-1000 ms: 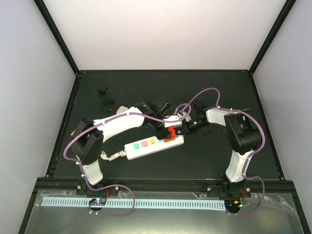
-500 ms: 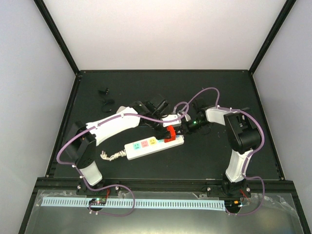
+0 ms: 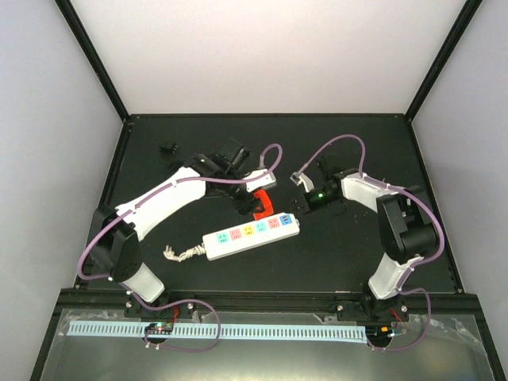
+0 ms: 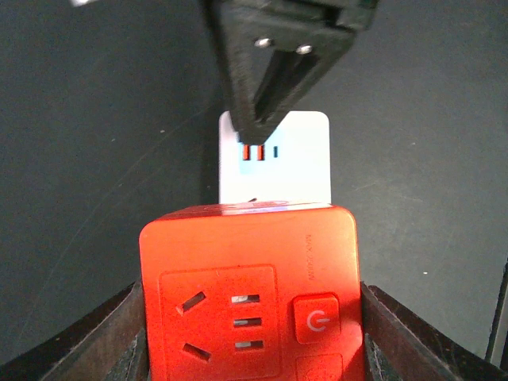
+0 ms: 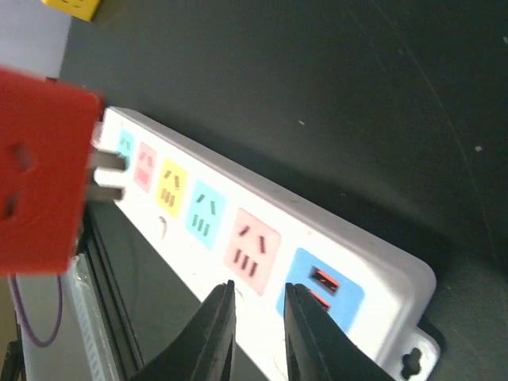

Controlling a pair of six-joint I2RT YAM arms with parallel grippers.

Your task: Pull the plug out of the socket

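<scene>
The socket (image 3: 251, 232), a long white power strip with coloured outlet faces, lies flat mid-table. The plug (image 3: 260, 204) is a red cube. My left gripper (image 3: 255, 200) is shut on it and holds it just behind the strip, clear of it. In the left wrist view the plug (image 4: 250, 294) fills the space between my fingers (image 4: 127, 337), and the strip's end (image 4: 274, 155) lies beyond. In the right wrist view the plug (image 5: 40, 175) hangs with bare prongs above the socket (image 5: 238, 230). My right gripper (image 5: 255, 317) hovers over the strip's right end (image 3: 302, 205), slightly open and empty.
A frayed white cord stub (image 3: 181, 254) trails from the strip's left end. Two small black parts (image 3: 168, 148) lie at the back left. Purple cables loop over both arms. Black frame rails edge the table (image 3: 357, 254).
The left gripper has lifted the red plug off the strip and drawn it back and left. The right gripper's jaws have parted a little at the strip's right end.
</scene>
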